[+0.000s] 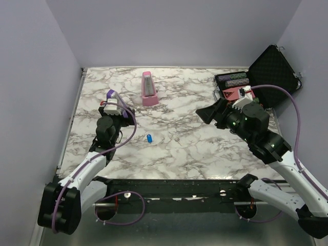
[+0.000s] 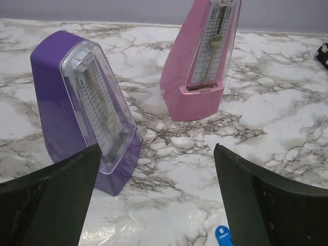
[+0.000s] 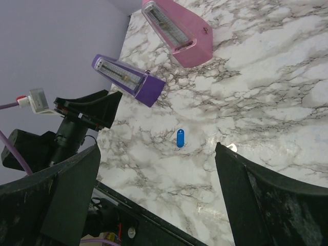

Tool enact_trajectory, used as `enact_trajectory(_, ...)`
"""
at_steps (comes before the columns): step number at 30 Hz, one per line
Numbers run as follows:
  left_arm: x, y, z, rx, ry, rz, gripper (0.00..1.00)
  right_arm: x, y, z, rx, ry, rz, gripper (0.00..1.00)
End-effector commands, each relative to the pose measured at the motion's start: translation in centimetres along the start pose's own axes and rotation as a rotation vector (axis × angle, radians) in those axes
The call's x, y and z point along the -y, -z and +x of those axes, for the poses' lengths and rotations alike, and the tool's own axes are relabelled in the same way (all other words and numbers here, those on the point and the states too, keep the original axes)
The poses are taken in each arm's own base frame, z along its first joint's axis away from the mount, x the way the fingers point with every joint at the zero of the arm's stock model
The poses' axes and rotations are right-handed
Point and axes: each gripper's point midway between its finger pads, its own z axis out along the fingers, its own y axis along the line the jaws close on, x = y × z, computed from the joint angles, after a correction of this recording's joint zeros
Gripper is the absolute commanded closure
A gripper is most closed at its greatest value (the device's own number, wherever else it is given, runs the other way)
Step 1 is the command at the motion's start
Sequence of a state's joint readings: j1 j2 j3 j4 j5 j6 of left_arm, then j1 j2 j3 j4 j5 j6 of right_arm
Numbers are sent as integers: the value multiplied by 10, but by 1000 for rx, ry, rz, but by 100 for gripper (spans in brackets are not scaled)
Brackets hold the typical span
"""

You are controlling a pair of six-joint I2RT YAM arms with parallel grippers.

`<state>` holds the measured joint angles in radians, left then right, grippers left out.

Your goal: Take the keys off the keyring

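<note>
The keys [image 1: 149,138] are a tiny bright-blue oblong bundle lying flat on the marble table, left of centre. They also show in the right wrist view [image 3: 180,138] and at the bottom edge of the left wrist view [image 2: 223,237]. My left gripper [image 1: 114,104] is open and empty, just up-left of the keys, facing the purple wedge [image 2: 77,102]. In its own view the left gripper [image 2: 156,151] has its jaws wide apart. My right gripper [image 1: 208,114] is open and empty, raised well right of the keys, and its own view [image 3: 156,151] looks down on them. No ring is distinguishable.
A purple wedge [image 1: 110,94] stands right by the left gripper. A pink wedge [image 1: 148,89] stands at back centre and also shows in the left wrist view [image 2: 202,56]. An open black case [image 1: 274,69] with small items [image 1: 233,82] sits at back right. Walls enclose the table [image 1: 195,148].
</note>
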<state>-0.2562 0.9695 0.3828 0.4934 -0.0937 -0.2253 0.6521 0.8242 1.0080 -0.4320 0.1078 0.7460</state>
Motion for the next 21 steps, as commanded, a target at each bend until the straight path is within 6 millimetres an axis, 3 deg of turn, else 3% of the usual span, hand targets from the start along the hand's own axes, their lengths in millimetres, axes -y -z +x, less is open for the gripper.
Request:
enact_trajectory(1, -19, -8, -19, 51, -154, -81, 1, -4, 2, 2, -14, -18, -23, 0)
enact_trajectory(3, -34, -4, -15, 48, -213, -152, 1, -4, 4, 1, -17, -13, -18, 0)
enact_trajectory(8, -59, 4, 30, -33, -155, -205, 1, 0, 11, 0, -4, -20, -10, 0)
enact_trajectory(12, -64, 3, 21, 20, -167, -204, 1, -2, 15, -2, 2, -22, -17, 0)
enact_trajectory(18, -84, -13, 11, 23, -192, -204, 1, -7, 14, -5, -8, -9, -19, 0)
enact_trajectory(21, -85, -21, 6, 32, -173, -183, 1, -9, 14, -5, -16, -6, -23, 0)
